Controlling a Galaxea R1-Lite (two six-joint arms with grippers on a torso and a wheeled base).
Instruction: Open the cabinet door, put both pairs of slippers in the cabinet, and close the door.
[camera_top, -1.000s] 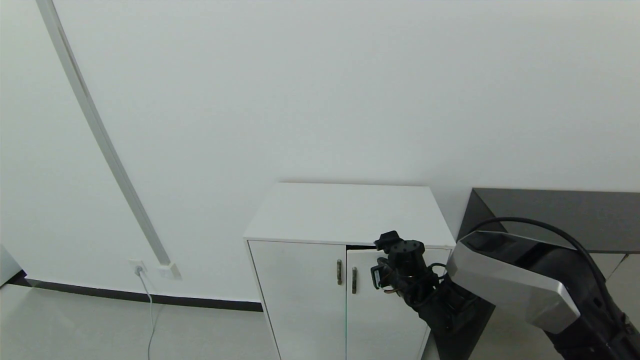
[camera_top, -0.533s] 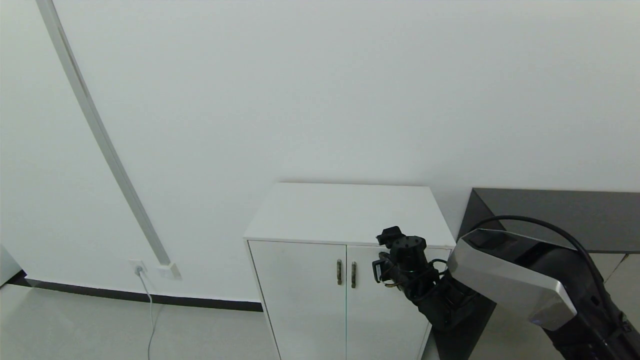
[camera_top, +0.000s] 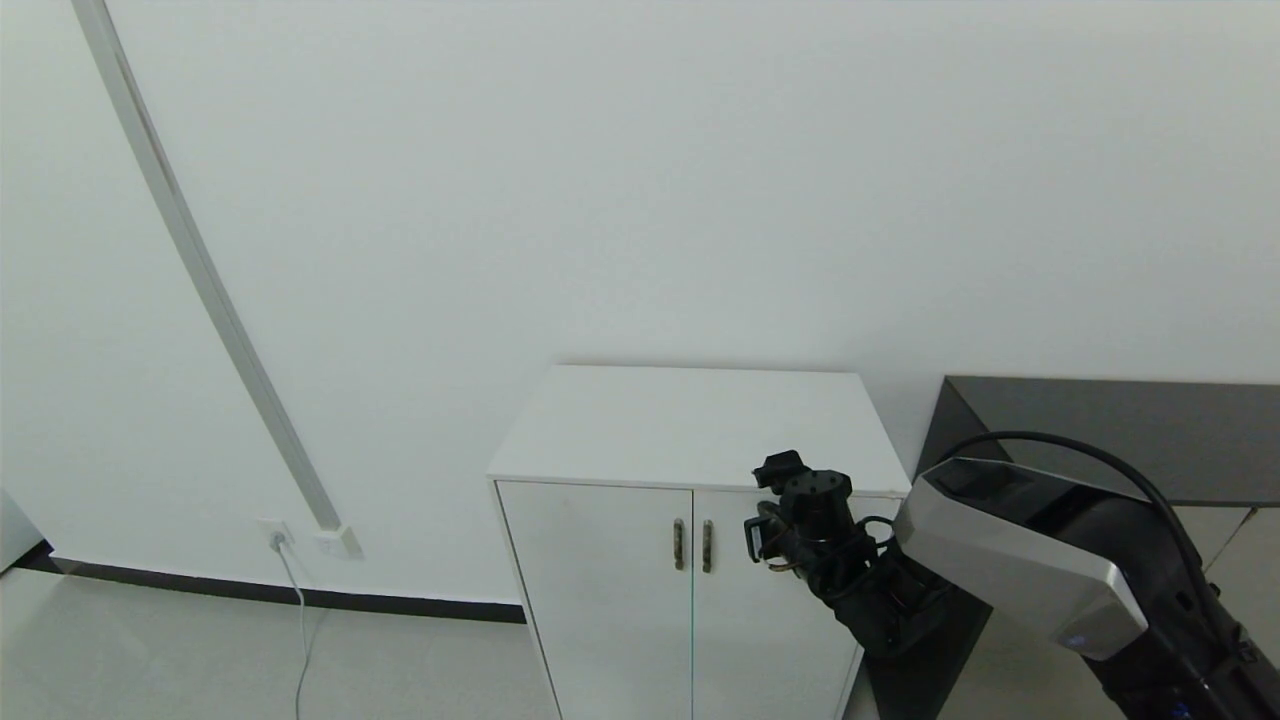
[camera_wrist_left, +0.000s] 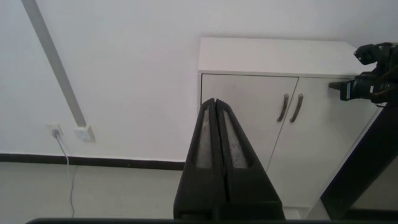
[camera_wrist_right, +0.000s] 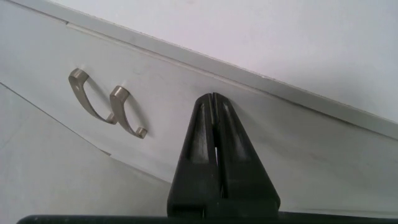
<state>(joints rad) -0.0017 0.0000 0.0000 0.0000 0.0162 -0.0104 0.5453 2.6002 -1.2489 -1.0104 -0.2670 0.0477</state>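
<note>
I see the cabinet (camera_top: 690, 420) against the wall, both doors flush, its lower part cut off. My right gripper (camera_wrist_right: 214, 98), fingers pressed together, sits at the right door (camera_top: 770, 620) near the handles (camera_top: 707, 552) — contact unclear. The left gripper (camera_wrist_left: 215, 102) — likewise pressed together — hangs well apart.

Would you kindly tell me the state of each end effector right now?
Left end effector: closed, holding nothing.
Right end effector: closed, holding nothing.

Bare room, perhaps lab — white wall (camera_top: 640, 180), cabinet (camera_top: 690, 420), socket (camera_top: 275, 533).
</note>
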